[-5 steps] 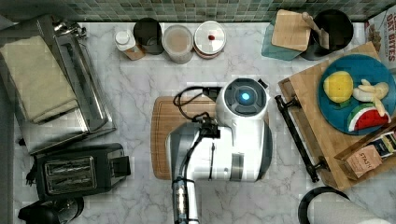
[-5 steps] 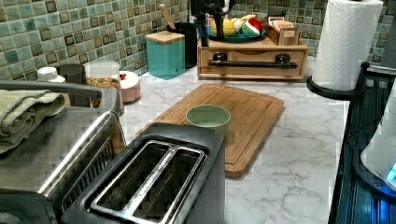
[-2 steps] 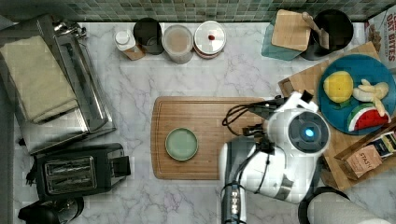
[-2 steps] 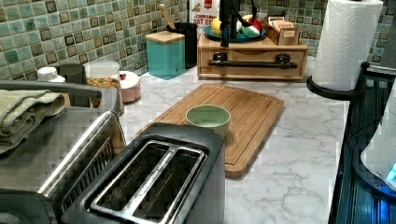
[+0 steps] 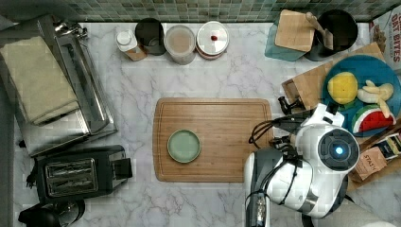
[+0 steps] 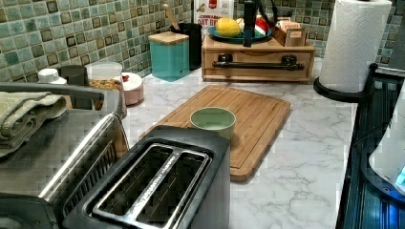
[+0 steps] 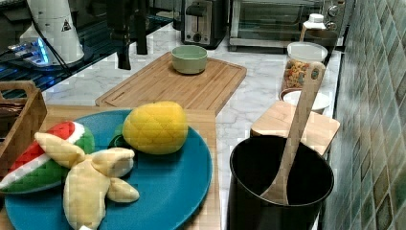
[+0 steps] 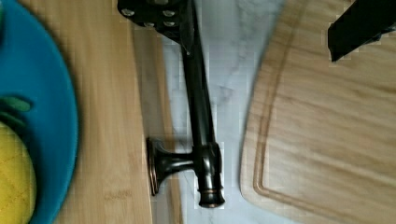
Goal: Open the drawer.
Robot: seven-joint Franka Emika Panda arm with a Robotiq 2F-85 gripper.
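Note:
The drawer sits shut in a low light-wood box, and a long black bar handle runs across its front. In the wrist view the handle lies just below me, beside the wooden front. My gripper is open: one finger is over the handle's far part and the other finger is over the cutting board. In the left view my gripper hangs above the handle's middle. In the top view my arm covers the drawer front.
A cutting board carries a green bowl at its end away from the handle. A blue plate of toy fruit rests on the box top. A paper towel roll stands at the left view's right of the box, and a toaster stands further off.
My arm has swung from above the cutting board toward the top view's right and now sits over the drawer front. The green bowl has come into sight.

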